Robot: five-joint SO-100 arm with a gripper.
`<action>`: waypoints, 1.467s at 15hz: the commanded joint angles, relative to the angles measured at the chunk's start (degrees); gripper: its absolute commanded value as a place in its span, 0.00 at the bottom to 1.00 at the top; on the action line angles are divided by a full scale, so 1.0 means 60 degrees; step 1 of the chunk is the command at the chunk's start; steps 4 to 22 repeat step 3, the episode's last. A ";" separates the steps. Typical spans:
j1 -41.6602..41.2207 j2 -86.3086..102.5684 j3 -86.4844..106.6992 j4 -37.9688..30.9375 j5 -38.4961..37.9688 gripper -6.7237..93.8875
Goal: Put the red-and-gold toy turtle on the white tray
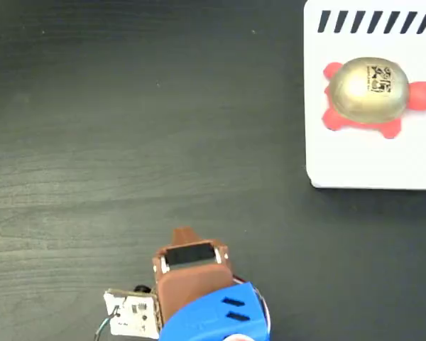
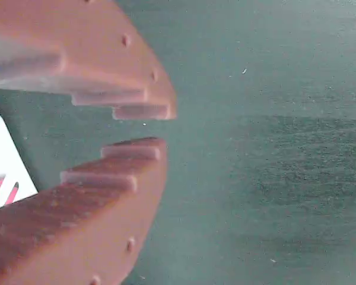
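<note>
The shiny gold-shelled, red-limbed toy turtle (image 1: 373, 96), its black shell print unreadable, lies on the white black-striped tray (image 1: 355, 167). The brown two-finger gripper (image 2: 157, 127), well apart from the tray, is narrowly parted and holds nothing.

The arm is brown with a bright blue housing (image 1: 216, 316) bearing two dark slots. A small white circuit board (image 1: 133, 312) with thin wires sits beside it. The claw (image 2: 147, 127) has reddish-brown stepped fingers (image 2: 107, 71) dotted with small holes.
</note>
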State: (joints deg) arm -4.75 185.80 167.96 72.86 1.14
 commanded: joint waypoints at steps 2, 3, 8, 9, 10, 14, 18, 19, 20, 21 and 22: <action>-0.0073 0.0073 -0.0117 0.0088 0.0132 0.07; -0.0073 0.0073 -0.0117 0.0088 0.0132 0.07; -0.0073 0.0073 -0.0117 0.0088 0.0132 0.07; -0.0073 0.0073 -0.0117 0.0088 0.0132 0.07; -0.0073 0.0073 -0.0117 0.0088 0.0132 0.07; -0.0073 0.0073 -0.0117 0.0088 0.0132 0.07; -0.0073 0.0073 -0.0117 0.0088 0.0132 0.07; -0.0073 0.0073 -0.0117 0.0088 0.0132 0.07; -0.0073 0.0073 -0.0117 0.0088 0.0132 0.07; -0.0073 0.0073 -0.0117 0.0088 0.0132 0.07; -0.0073 0.0073 -0.0117 0.0088 0.0132 0.07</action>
